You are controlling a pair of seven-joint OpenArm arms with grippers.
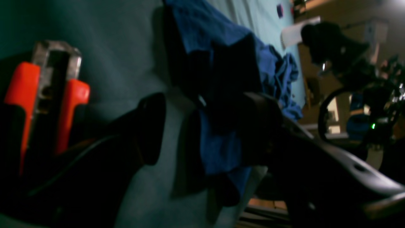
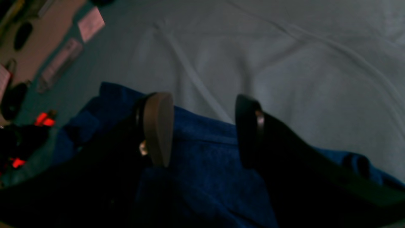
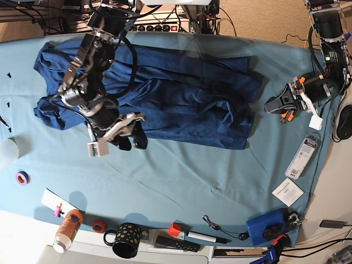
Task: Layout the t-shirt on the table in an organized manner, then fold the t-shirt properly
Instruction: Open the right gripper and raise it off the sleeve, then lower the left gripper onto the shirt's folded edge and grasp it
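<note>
The navy t-shirt (image 3: 181, 93) lies spread but rumpled across the far half of the table (image 3: 181, 176), with folds bunched at its right end. My right gripper (image 3: 131, 142) hovers open at the shirt's near left edge. In the right wrist view its two fingers straddle blue fabric (image 2: 202, 177) without pinching it, and the gripper (image 2: 202, 129) holds nothing. My left gripper (image 3: 273, 104) stands open just off the shirt's right end. In the left wrist view the left gripper (image 1: 205, 126) shows the shirt (image 1: 215, 34) beyond its fingers.
An orange-handled clamp (image 1: 47, 95) sits beside the left gripper. Along the near edge stand a bottle (image 3: 66, 228), a dark mug (image 3: 126, 240), a marker (image 3: 201, 236) and a blue box (image 3: 264, 228). Paper cards (image 3: 289, 191) and a packet (image 3: 305, 154) lie at right, a tape roll (image 3: 22, 177) at left.
</note>
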